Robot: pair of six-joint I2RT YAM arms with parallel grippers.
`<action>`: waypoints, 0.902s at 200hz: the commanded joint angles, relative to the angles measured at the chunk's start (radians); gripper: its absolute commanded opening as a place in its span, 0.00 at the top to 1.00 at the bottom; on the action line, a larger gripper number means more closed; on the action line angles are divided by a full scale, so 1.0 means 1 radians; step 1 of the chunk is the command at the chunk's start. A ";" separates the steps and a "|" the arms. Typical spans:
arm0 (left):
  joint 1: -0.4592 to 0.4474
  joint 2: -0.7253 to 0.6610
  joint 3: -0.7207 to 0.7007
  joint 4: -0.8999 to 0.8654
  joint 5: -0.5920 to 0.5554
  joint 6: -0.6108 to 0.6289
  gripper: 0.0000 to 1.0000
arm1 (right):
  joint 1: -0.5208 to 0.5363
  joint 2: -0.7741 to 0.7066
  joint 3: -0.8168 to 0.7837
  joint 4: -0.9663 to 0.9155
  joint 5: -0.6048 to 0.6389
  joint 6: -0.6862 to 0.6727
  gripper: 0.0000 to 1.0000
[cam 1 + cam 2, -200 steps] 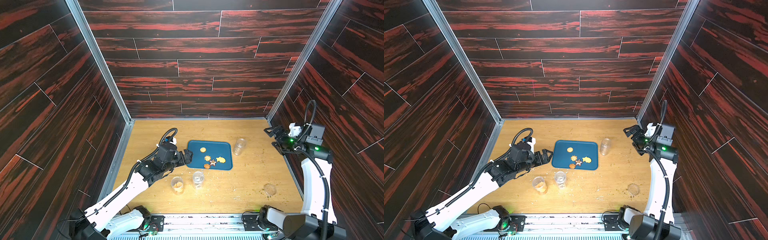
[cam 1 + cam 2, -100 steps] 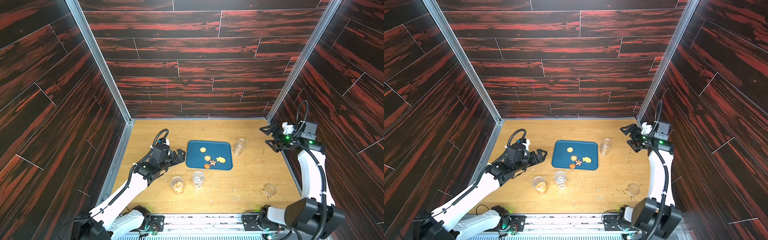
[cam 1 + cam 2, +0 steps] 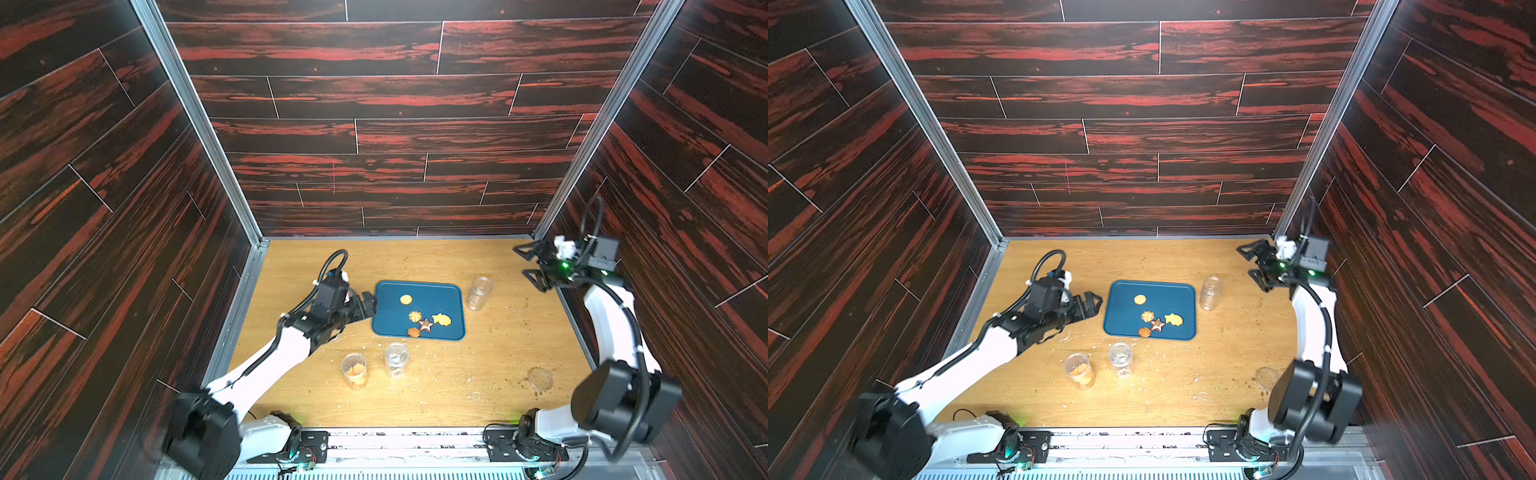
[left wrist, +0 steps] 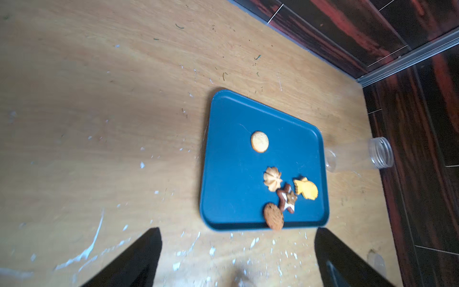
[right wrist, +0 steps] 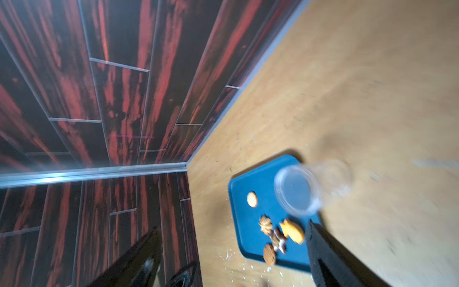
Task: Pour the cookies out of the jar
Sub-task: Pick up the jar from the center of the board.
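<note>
Left wrist view: five assorted cookies (image 4: pixel 272 179) on blue rectangular tray (image 4: pixel 231 161); clear plastic jar (image 4: pixel 381 154) off tray's short edge, seemingly empty; left gripper (image 4: pixel 237 233), right gripper (image 3: pixel 524 262) gaping, holding nothing.

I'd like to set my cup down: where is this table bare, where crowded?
Bare: the wooden table between the blue rectangular tray and back wall, and between the clear plastic jar right of it and the round clear lid. Crowded: two clear jars before the tray, small cookies clustered on it.
</note>
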 commanded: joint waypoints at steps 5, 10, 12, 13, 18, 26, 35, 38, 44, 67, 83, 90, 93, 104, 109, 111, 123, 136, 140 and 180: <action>0.011 0.074 0.128 0.015 0.007 0.031 0.00 | 0.092 0.123 0.171 0.039 -0.009 -0.068 0.06; 0.014 0.090 0.152 0.011 0.007 0.031 0.00 | 0.109 0.148 0.201 0.028 -0.004 -0.083 0.06; 0.015 0.098 0.159 0.011 0.006 0.033 0.00 | 0.113 0.156 0.214 0.025 -0.001 -0.090 0.06; 0.016 0.102 0.165 0.011 0.007 0.033 0.00 | 0.116 0.162 0.219 0.023 -0.001 -0.092 0.06; 0.020 0.116 0.183 0.013 0.009 0.031 0.00 | 0.130 0.184 0.249 0.018 0.001 -0.100 0.06; 0.030 0.138 0.214 0.017 0.015 0.026 0.00 | 0.148 0.219 0.290 0.018 -0.008 -0.106 0.06; 0.047 0.165 0.244 0.022 0.027 0.012 0.00 | 0.163 0.257 0.336 0.022 -0.024 -0.107 0.06; 0.055 0.173 0.255 0.023 0.031 0.006 0.00 | 0.167 0.271 0.353 0.020 -0.031 -0.104 0.06; 0.070 0.191 0.273 0.024 0.041 -0.009 0.00 | 0.175 0.295 0.383 0.018 -0.047 -0.101 0.07; 0.117 0.245 0.358 0.015 0.079 -0.039 0.00 | 0.204 0.371 0.497 -0.022 -0.103 -0.102 0.07; 0.130 0.279 0.419 -0.008 0.091 -0.033 0.00 | 0.214 0.393 0.505 -0.001 -0.137 -0.067 0.07; 0.134 0.288 0.436 -0.014 0.094 -0.031 0.00 | 0.221 0.396 0.498 0.016 -0.151 -0.047 0.07; 0.135 0.292 0.442 -0.014 0.096 -0.031 0.00 | 0.225 0.397 0.495 0.021 -0.154 -0.043 0.07; 0.137 0.299 0.451 -0.006 0.097 -0.035 0.00 | 0.242 0.401 0.496 0.018 -0.159 -0.047 0.07; 0.139 0.302 0.451 -0.001 0.099 -0.040 0.00 | 0.249 0.401 0.498 0.010 -0.156 -0.051 0.07; 0.140 0.301 0.451 0.001 0.099 -0.042 0.00 | 0.251 0.401 0.499 0.007 -0.156 -0.051 0.07; 0.143 0.299 0.441 0.016 0.106 -0.051 0.00 | 0.265 0.396 0.501 -0.017 -0.154 -0.059 0.07; 0.143 0.291 0.430 0.021 0.109 -0.055 0.00 | 0.276 0.386 0.499 -0.055 -0.148 -0.072 0.07; 0.143 0.287 0.427 0.021 0.108 -0.055 0.00 | 0.278 0.380 0.496 -0.066 -0.146 -0.077 0.07; 0.145 0.219 0.365 0.015 0.101 -0.046 0.00 | 0.370 0.324 0.453 -0.240 -0.069 -0.195 0.07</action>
